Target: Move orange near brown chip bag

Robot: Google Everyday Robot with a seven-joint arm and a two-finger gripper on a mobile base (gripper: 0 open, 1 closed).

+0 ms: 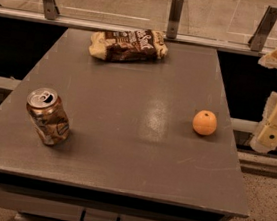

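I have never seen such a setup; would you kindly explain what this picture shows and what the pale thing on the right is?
This is one camera picture, looking down on a grey table. The pale part at the right edge is the robot arm's gripper, off the table's right side, holding nothing. Three things lie on the table: a brown chip bag at the far end, a soda can near left, and an orange towards the right. The orange is to go near the bag.

One camera looks down across the table (pixel 126 131) from its near side, jaws at the right edge.
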